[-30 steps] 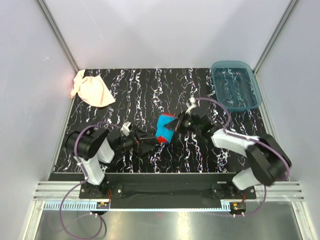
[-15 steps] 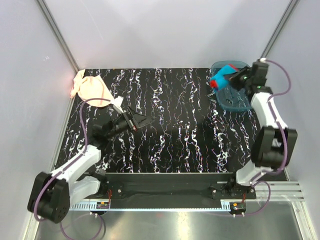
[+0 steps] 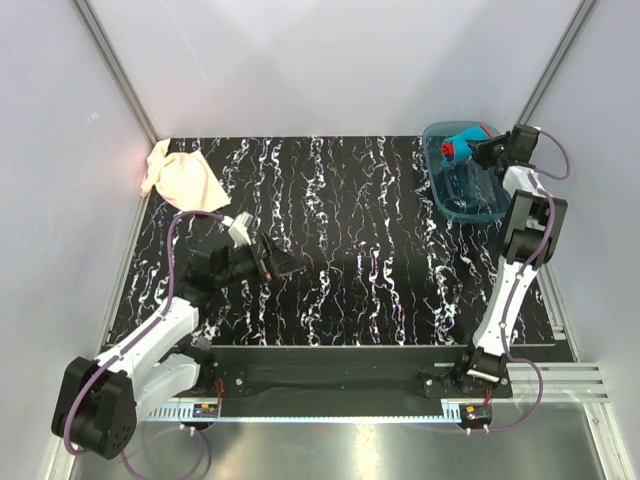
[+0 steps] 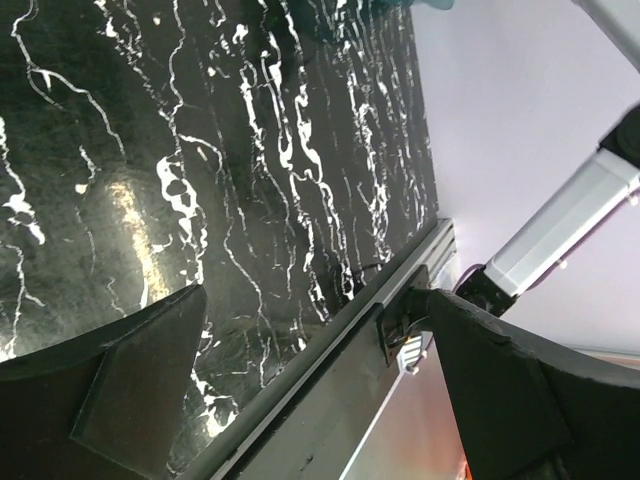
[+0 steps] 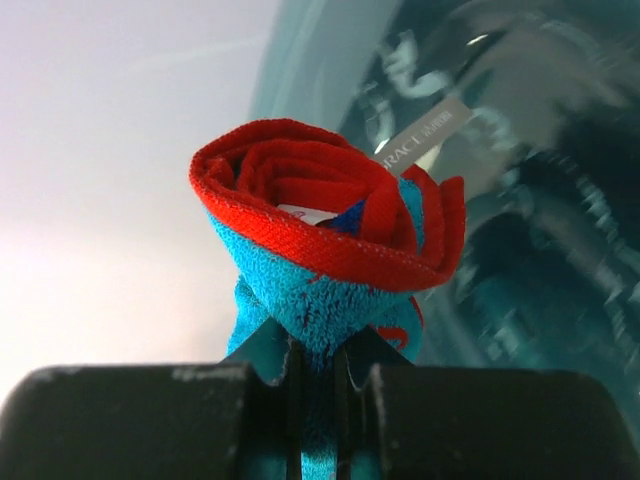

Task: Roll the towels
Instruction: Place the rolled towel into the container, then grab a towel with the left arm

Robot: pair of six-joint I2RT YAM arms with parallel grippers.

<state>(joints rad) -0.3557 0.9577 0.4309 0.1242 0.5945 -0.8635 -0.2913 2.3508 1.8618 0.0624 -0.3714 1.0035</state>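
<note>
Blue towel (image 3: 460,147), red-edged, is rolled into a tight tube and clamped in the right gripper (image 3: 478,152). Jaws nearly closed on its lower end, roll sticking out past the fingertips, red spiral end up, white label (image 5: 425,133) showing. Gripper and roll sit over the far end of the translucent blue tray (image 3: 470,208), tray floor just beyond the roll. Can't tell if they touch.

Left gripper (image 3: 278,262) is spread wide, fingers (image 4: 140,385) gripping nothing, low over the black marbled table (image 3: 350,230). Peach-pink towel (image 3: 183,178) lies crumpled and unrolled, well apart from that gripper, off to its far left by the corner.
</note>
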